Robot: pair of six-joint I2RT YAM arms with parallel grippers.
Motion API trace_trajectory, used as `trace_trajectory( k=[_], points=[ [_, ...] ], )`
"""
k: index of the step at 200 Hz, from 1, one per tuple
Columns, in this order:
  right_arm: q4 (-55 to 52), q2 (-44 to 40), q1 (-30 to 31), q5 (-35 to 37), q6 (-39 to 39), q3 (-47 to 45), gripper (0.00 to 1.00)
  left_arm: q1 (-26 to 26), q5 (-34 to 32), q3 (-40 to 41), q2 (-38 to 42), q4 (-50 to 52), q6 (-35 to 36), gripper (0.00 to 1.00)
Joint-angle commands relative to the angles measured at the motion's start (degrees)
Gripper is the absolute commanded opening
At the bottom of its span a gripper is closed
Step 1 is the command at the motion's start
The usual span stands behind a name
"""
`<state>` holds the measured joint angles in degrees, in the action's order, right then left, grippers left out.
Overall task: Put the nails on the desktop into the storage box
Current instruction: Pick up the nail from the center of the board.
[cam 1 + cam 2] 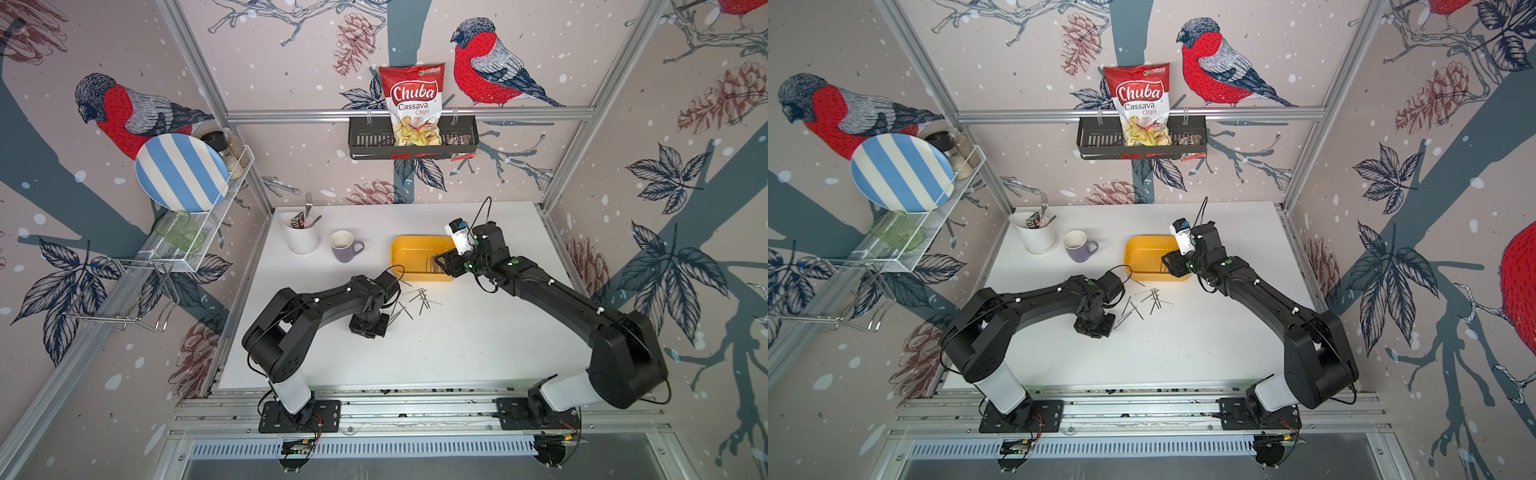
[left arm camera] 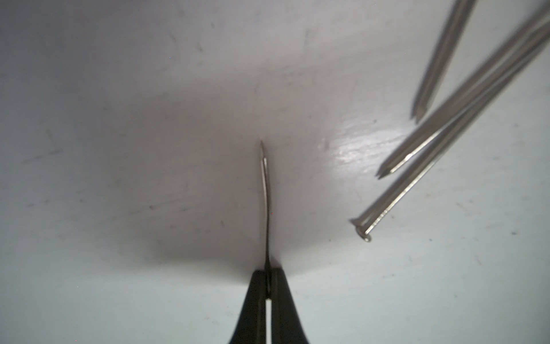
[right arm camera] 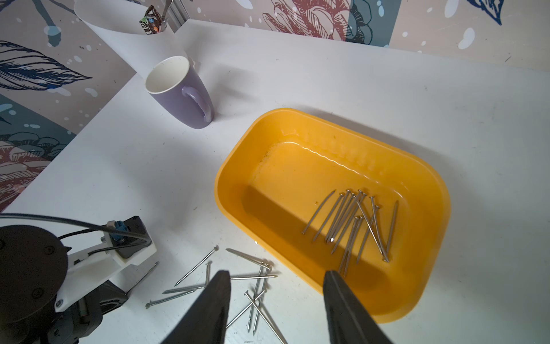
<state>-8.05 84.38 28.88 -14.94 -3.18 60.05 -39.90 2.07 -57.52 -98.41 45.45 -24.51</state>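
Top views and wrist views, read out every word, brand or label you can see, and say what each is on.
"Chuba": on the red chip bag in the black wall basket.
"Cassava Chips": same bag, under the brand.
Green logo at the bag's top corner: too small to read.
Small packets beside the bag: too small.
Wrapper in the white utensil holder: print blurred, unreadable.
Label on the right arm's white camera mount: too small.

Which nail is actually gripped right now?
The nail pinched in the shut left gripper, tip poking out front. The other nails lie loose on the desktop or in the box.
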Motion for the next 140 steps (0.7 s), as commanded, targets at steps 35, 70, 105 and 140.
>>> trace_trajectory(
  k=[35, 70, 105, 140],
  points=[
    [2.00, -1.46, -0.25, 0.44, -1.16, -0.57, 0.55, -0.02, -0.99, -7.29, 4.71, 1.40, 2.74, 0.00],
    [5.70, -5.47, -0.66, 0.22, -2.01, -3.29, 0.85, 0.30, -1.45, -13.97, 5.35, 4.08, 3.31, 0.00],
    [8.28, -10.75, -0.85, 0.34, -0.69, -5.95, 1.00, 0.94, -0.89, -24.61, 0.34, 4.56, 4.80, 0.00],
    [11.60, -17.80, -1.04, 6.13, -3.53, -8.89, 1.00, 1.31, 0.71, -36.63, -8.90, 3.82, 6.64, 0.00]
  ],
)
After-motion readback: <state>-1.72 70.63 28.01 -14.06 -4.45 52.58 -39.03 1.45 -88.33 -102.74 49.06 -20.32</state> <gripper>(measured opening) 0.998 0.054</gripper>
